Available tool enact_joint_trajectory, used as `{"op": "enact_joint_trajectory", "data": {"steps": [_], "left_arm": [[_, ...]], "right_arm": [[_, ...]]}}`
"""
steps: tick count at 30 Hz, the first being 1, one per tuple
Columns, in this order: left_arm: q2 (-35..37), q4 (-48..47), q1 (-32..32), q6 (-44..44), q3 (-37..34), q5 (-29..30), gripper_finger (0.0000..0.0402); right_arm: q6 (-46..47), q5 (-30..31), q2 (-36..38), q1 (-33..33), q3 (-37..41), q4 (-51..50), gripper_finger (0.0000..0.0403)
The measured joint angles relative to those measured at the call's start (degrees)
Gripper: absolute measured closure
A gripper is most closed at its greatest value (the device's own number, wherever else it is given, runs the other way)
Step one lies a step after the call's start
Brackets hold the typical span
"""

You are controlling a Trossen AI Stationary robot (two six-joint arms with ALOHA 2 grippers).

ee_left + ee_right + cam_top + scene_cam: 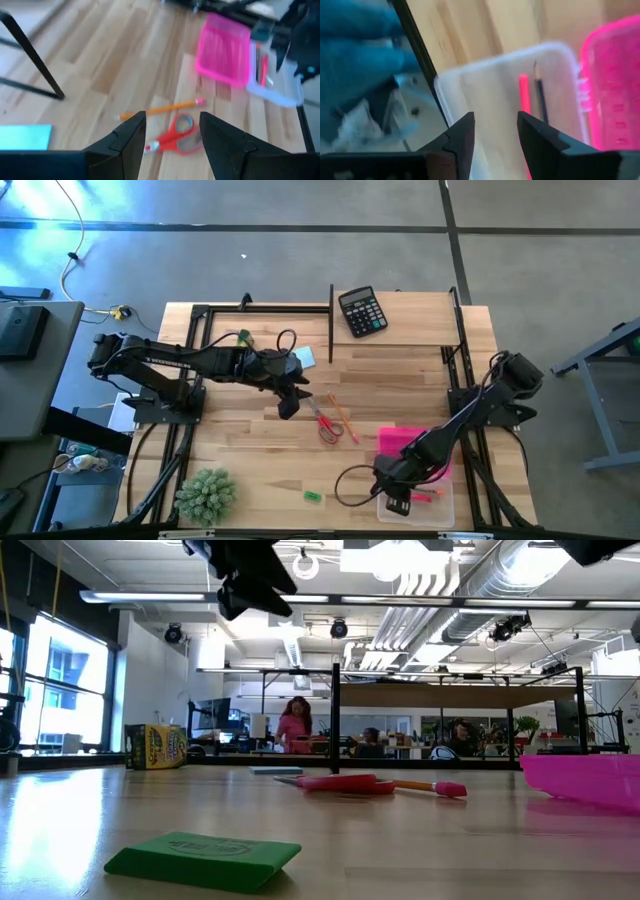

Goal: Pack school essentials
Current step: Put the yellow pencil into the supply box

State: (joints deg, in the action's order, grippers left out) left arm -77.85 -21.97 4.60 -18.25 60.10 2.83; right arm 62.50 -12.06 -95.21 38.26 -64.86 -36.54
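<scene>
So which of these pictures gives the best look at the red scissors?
The left wrist view: the scissors lie close up between that arm's fingers, handles and loops plain. The high view shows them small, mid-table. The low view sees them edge-on, a red strip. The right wrist view misses them.

Left hand [290,402] open, raised; right hand [398,502] open, low.
</scene>
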Motion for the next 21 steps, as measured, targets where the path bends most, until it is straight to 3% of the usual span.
{"op": "enact_joint_trajectory", "data": {"steps": [10,15,21], "left_arm": [[2.2,-11.5,0.0,3.5,0.0,-2.8,0.0228],[5.6,-16.2,0.6,5.2,0.0,-2.7,0.0228],[10.1,-21.5,2.3,7.4,0.0,-2.8,0.0228]], "right_arm": [[12.2,21.7,8.6,-2.3,0.0,2.3,0.0265],[11.4,25.5,9.9,-5.9,0.0,5.8,0.0265],[5.4,25.6,9.9,-11.6,0.0,11.8,0.0265]]}}
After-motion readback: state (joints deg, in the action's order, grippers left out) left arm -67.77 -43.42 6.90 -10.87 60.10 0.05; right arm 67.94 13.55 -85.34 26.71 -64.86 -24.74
